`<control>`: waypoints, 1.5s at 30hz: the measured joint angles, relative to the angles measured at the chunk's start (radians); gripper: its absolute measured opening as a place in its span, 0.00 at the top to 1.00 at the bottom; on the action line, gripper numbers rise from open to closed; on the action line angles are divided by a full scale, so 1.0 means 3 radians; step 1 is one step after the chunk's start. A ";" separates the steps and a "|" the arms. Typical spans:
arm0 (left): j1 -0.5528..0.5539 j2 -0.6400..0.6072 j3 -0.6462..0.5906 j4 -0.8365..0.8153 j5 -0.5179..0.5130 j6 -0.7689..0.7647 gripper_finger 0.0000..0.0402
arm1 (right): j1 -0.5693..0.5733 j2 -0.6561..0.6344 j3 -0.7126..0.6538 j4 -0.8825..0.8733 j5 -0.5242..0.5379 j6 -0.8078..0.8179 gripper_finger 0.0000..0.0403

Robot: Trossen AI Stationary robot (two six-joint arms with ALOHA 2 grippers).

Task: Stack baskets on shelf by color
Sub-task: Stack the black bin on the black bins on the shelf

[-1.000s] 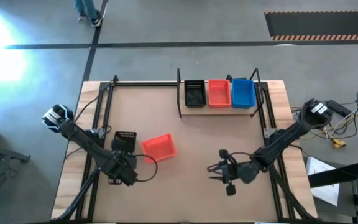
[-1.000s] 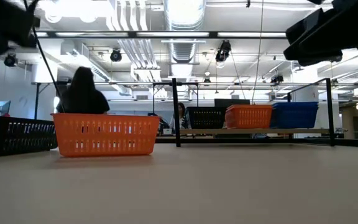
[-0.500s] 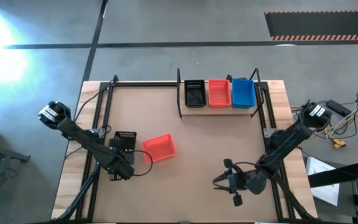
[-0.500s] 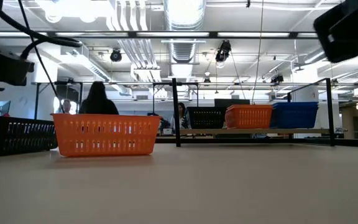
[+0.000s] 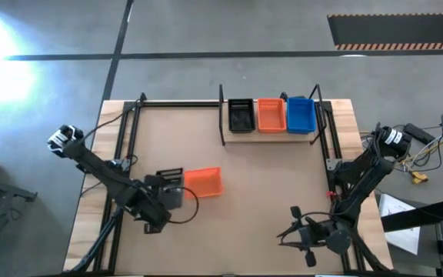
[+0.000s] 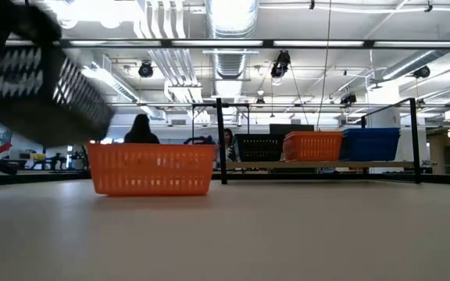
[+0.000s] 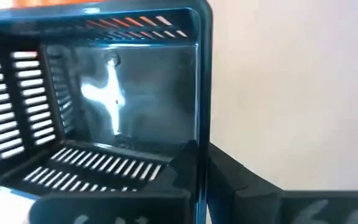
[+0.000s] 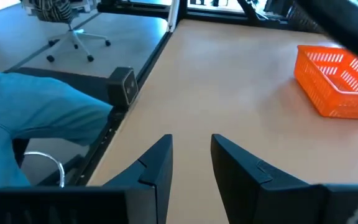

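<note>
Left gripper (image 5: 168, 196): clamped on black basket (image 5: 171, 187), lifted to go on the shelf (image 5: 271, 132).
Right gripper (image 5: 294, 231): open, empty, waiting by near right corner.

One camera hangs overhead, looking straight down on the whole table (image 5: 244, 192). Another sits at table height, facing level across toward the shelf (image 6: 319, 165); both catch the loose orange basket (image 5: 203, 182). Each wrist camera peers close past its own gripper.
</note>
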 joint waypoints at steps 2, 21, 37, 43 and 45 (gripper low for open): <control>0.0025 0.0000 0.0334 -0.0086 -0.0187 0.0018 1.00 | 0.0021 0.0000 -0.0010 0.0004 0.0018 0.0037 0.75; 0.1567 0.0782 0.1582 0.2456 -0.0083 0.2545 1.00 | 0.0020 0.0000 -0.0042 0.0005 0.0447 0.0037 0.75; 0.2785 0.1850 0.2129 0.1791 -0.0293 0.2979 1.00 | 0.0019 0.0001 -0.0047 0.0018 0.0566 0.0029 0.75; 0.2799 0.1979 0.2129 0.1774 -0.0663 0.3088 1.00 | 0.0019 0.0003 -0.0057 0.0018 0.0566 0.0038 0.75; 0.2811 0.1986 0.2128 0.1727 -0.0659 0.3081 1.00 | 0.0019 0.0003 -0.0061 0.0020 0.0566 0.0038 0.75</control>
